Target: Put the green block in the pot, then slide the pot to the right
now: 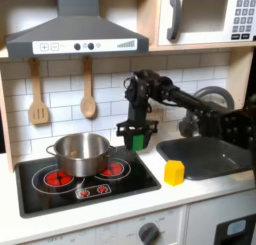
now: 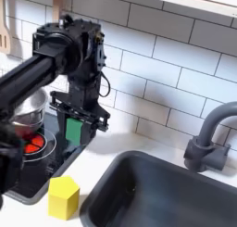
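fingers [image 2: 57, 129]: two black fingers pointing down, clenched on either side of the green block, as seen in the second exterior view.
green block [image 2: 73, 129]: a small bright green block held between the fingers, lifted off the stove top; in the first exterior view it hangs to the right of the pot and no higher than its rim level.
gripper [image 1: 137, 139]: hangs from the black arm, above the back right corner of the stove, well apart from the pot.
arm [image 1: 190, 101]: black, jointed, reaching in from the first exterior view's right, over the sink towards the pot.
pot [image 1: 80, 152]: round shiny silver pot standing across the two large red burners of the stove; it looks empty, though its floor is partly hidden.
stove [image 1: 128, 184]: black toy stove top under the pot, with red burner rings and small red knobs.
yellow block [image 1: 175, 172]: lies on the counter to the right of the pot, beyond the stove's edge, just beside the sink.
sink [image 1: 225, 159]: dark basin further right of the pot, with a grey tap behind it.
step in hand: likely carrying the block towards the pot.
doing it well: lift the block above the rim before crossing, centre it over the opening, lower it inside before letting go, so it does not bounce off the rim.
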`<action>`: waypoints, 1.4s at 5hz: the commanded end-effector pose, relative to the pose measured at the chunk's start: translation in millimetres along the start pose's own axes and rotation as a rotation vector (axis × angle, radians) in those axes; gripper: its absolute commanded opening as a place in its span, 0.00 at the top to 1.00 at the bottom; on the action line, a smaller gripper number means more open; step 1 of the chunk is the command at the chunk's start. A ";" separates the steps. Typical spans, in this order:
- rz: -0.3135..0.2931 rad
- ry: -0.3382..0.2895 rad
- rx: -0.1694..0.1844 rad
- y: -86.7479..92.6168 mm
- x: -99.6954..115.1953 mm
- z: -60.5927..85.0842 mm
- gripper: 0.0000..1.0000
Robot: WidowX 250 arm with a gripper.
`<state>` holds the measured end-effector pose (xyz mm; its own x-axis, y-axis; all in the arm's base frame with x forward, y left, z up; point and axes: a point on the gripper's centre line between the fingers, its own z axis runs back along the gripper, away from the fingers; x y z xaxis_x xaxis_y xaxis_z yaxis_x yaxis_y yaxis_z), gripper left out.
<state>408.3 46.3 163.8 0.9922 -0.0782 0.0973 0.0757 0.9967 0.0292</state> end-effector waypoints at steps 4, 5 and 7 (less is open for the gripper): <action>0.085 -0.088 0.027 38.3 -17.4 43.1 1.00; 0.120 -0.115 0.044 57.0 -13.3 52.3 1.00; 0.161 -0.134 0.068 85.2 -6.3 54.8 1.00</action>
<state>404.0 128.0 218.2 0.9696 0.0706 0.2343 -0.0881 0.9940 0.0653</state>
